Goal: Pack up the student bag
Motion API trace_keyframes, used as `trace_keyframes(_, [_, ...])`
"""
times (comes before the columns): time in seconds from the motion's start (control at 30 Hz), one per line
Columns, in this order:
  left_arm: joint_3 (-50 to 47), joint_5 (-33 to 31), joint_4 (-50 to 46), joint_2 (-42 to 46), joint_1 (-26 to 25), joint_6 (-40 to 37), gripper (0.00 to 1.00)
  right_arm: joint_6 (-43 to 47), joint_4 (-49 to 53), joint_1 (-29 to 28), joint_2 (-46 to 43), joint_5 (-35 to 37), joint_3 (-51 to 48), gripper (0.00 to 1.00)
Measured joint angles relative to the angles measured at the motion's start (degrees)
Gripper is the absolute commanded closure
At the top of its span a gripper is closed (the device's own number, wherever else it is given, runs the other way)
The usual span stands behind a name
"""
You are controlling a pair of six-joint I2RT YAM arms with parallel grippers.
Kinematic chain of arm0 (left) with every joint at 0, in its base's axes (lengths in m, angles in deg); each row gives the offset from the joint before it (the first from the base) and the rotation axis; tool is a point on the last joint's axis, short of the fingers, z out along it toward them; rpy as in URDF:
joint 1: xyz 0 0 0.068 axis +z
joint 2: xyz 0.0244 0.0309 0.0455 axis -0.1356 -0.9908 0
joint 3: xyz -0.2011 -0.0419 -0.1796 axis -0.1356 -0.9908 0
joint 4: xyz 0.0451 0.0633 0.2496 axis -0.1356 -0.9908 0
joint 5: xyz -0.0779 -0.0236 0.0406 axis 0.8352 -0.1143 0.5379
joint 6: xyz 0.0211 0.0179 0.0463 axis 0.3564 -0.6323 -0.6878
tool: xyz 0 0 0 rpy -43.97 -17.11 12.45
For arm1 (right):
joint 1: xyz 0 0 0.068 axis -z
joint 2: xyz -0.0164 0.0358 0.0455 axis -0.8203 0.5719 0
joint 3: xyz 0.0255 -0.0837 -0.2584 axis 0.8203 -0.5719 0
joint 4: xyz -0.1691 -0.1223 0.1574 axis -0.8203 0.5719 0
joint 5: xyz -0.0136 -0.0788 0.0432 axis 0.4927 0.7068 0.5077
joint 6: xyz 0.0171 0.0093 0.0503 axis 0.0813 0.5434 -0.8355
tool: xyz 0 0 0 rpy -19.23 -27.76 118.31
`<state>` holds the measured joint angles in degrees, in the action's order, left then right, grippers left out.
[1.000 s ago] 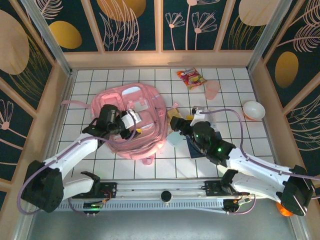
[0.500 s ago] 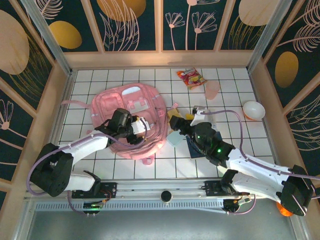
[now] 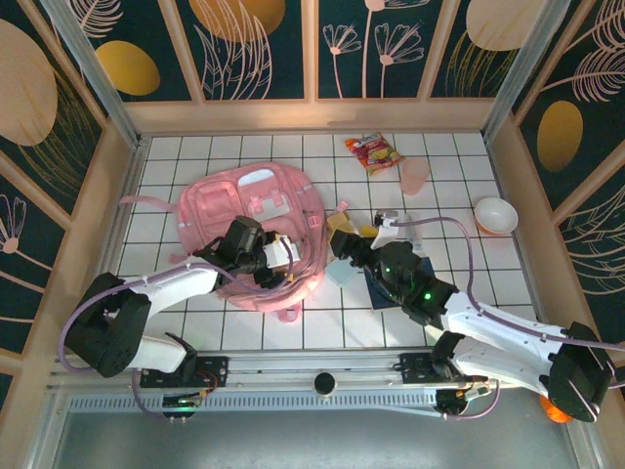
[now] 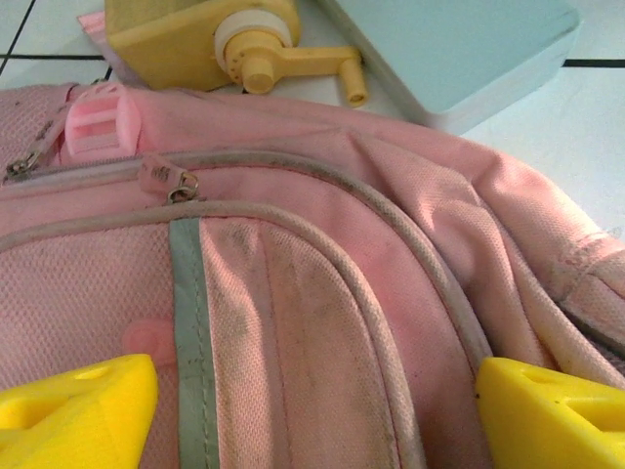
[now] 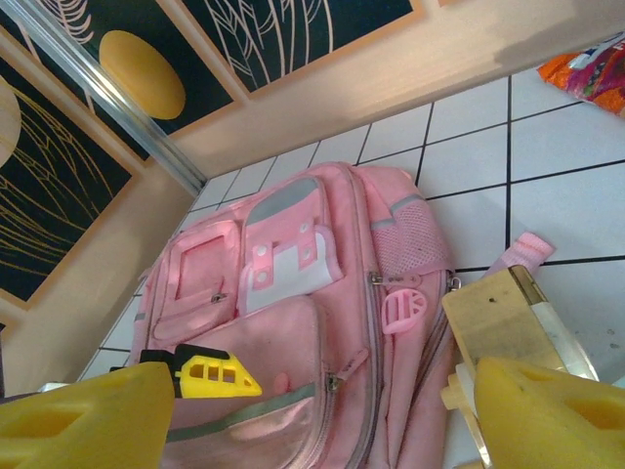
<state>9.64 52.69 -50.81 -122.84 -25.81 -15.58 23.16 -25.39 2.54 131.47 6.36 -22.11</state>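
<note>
**1. Tiled table** (image 3: 195, 322). White tiles, walled on 3 sides; carries everything below.

**2. Student bag** (image 3: 244, 195). Pink backpack lying flat, front up, left of the table's centre. The zips in view look closed, and a zip pull (image 4: 174, 181) lies near the top seam.
- Risk: if the jaws close where they are, they would likely pinch loose fabric rather than the pull.
- Risk: the soft bag could then drag and push the 2 items at its right edge.

**3. Left gripper** (image 4: 312, 401). The arm reaches forward and to the right. The wrist sits low over the bag's near-right panel (image 3: 283, 256). The jaws are spread wide with fabric beneath them, and nothing is grasped.

**4. Right gripper** (image 5: 322, 410). The arm stretches diagonally forward and left. The gripper hangs at the bag's right edge (image 3: 342, 244), above the sharpener. The jaws are wide apart and empty.

**5. Teal box** (image 4: 459, 49). Flat on the tiles, just beside the bag's right edge.

**6. Yellow crank-handled sharpener** (image 4: 195, 39). Touching the bag's edge, next to the box. Calling it a sharpener is a judgement.

**7. White bowl** (image 3: 495, 215). Far right, well apart from the bag.

**8. Pink cup** (image 3: 416, 174). Behind the right gripper.

**9. Snack packet** (image 3: 373, 152). At the back, near the cup.
</note>
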Motion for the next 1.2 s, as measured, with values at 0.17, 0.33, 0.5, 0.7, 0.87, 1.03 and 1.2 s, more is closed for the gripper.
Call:
trace_keyframes(0.17, [-0.96, -7.8, 4.74, -1.2, -0.81, 5.03, 0.33, 0.0, 0.0, 0.0, 0.0, -0.02, -0.11, 0.19])
trace_keyframes(0.33, [-0.98, -11.06, 5.73, -1.27, -0.85, 8.13, 0.75, 0.0, 0.04, 0.0, -0.02, 0.0, -0.11, 0.19])
trace_keyframes(0.5, [-1.31, -11.17, 4.24, 5.49, -0.66, 9.84, 1.0, 0.9, 0.09, 0.0, -0.52, 0.04, -0.11, 0.2])
trace_keyframes(0.7, [0.83, -7.32, -2.23, 13.22, 1.16, 10.14, 1.0, 5.22, -0.24, 3.65, -1.2, -4.11, -0.31, 0.2])
trace_keyframes(0.87, [4.9, -0.85, -8.94, 15.74, 4.85, 9.09, 1.0, 13.81, -2.89, 11.34, -1.44, -15.87, -3.02, 0.22])
trace_keyframes(1.03, [6.97, 3.67, -13.31, 19.02, 8.07, 6.03, 1.0, 26.36, -2.93, 16.63, 0.0, -27.8, -3.5, 0.27])
trace_keyframes(1.2, [8.33, 6.93, -17.27, 19.41, 8.66, 1.68, 1.0, 39.32, 0.7, 22.49, 6.64, -36.48, -0.31, 0.29])
